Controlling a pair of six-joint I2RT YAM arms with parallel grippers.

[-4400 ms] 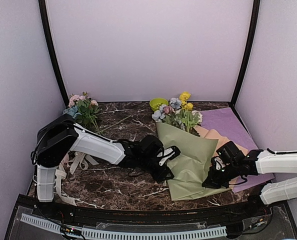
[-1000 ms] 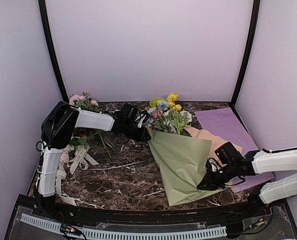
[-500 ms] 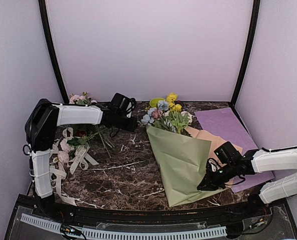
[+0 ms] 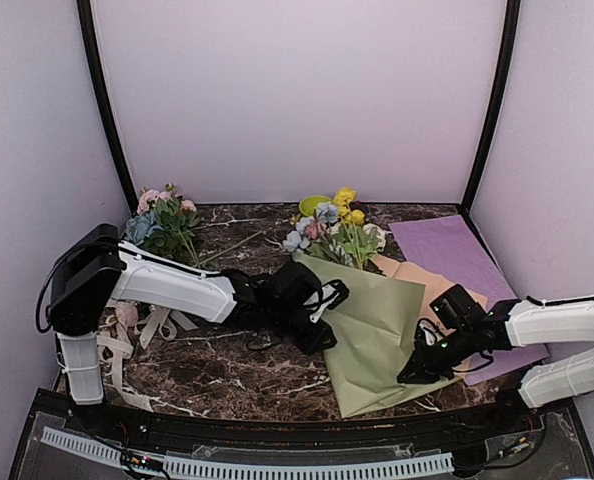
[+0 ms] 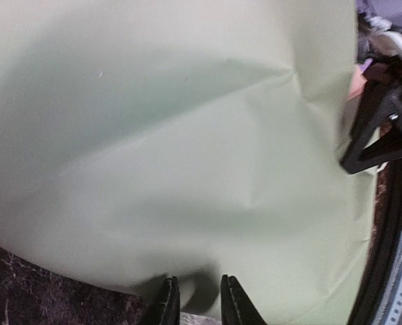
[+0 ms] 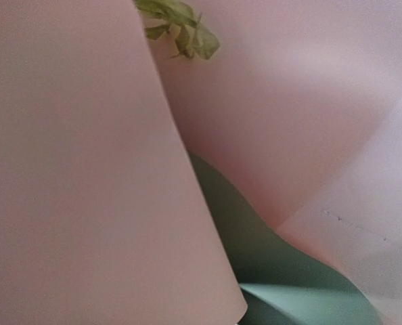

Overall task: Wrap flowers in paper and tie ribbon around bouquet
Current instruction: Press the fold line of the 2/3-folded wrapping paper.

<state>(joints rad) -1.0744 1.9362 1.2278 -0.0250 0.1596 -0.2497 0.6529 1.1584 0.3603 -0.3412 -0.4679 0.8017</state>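
A: Paper [image 4: 377, 320] first; where does it lie against your grippers?

B: Flat and green on the table [image 4: 227, 370], between my two arms. My left gripper [image 5: 197, 306] sits at its left edge with the jaws a little apart and the edge lying in the gap; whether I pinch it I cannot tell. My right gripper [image 4: 415, 368] is clamped tight on its near right edge.

A: Flowers?

B: The flowers [image 4: 332, 225] stick out of the paper's far end, well beyond both grippers; the ribbon [image 4: 157, 325] lies loose at the far left, beside my left arm, and neither gripper touches it.
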